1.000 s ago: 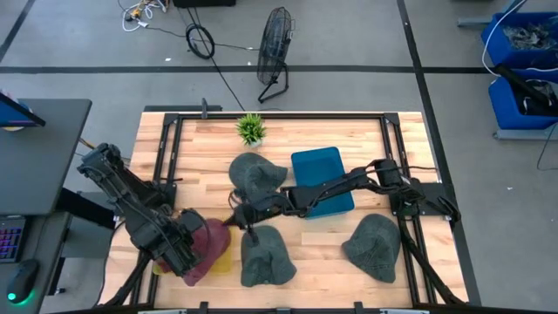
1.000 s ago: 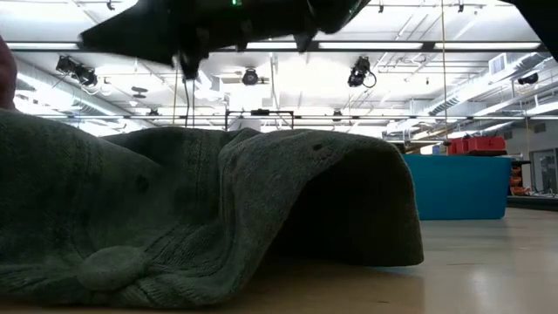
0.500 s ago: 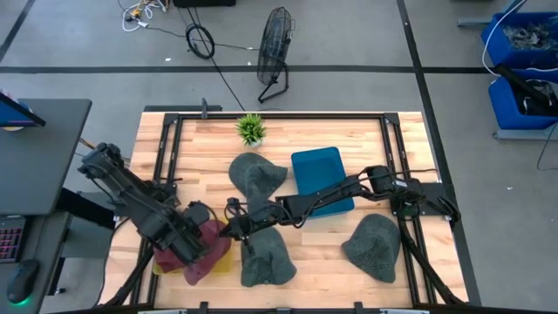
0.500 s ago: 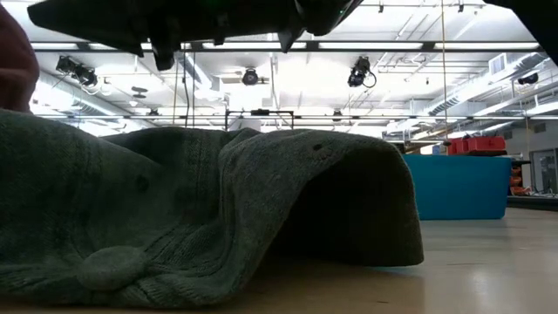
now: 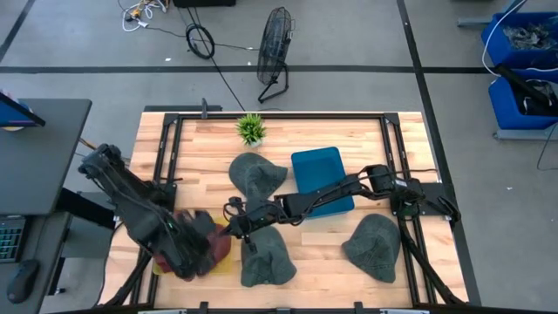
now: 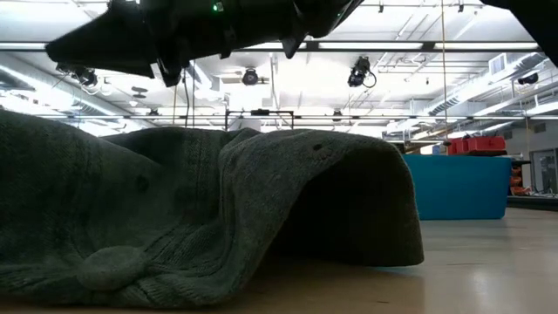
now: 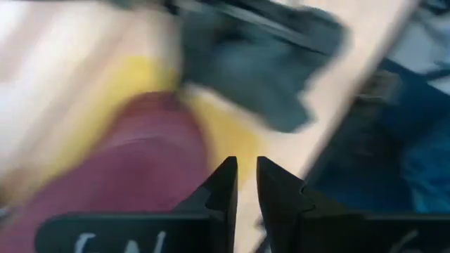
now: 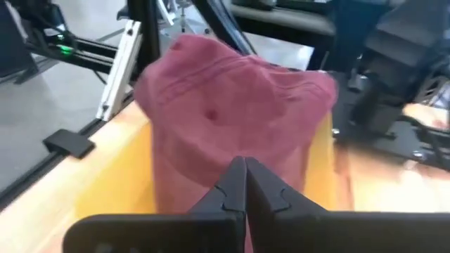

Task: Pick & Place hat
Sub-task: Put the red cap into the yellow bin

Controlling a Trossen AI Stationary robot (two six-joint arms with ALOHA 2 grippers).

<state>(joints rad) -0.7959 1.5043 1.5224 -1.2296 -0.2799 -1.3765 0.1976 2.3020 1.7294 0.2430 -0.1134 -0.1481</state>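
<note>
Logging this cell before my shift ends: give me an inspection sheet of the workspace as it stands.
Surface: wooden table, dark frame.
Job's things: maroon hat on yellow mat; three grey hats; teal bin.
Clutter: small plant.
Grippers: left gripper nearly shut above the maroon hat; right gripper shut, beside it.
Cables: loose on floor.
Surroundings: floor fan, blue crates, desk.

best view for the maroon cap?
Right wrist view: the maroon fabric cap fills the middle of the frame, crown and brim visible. High view shows it mostly hidden under the left arm; left wrist view blurs it; low view misses it.
</note>
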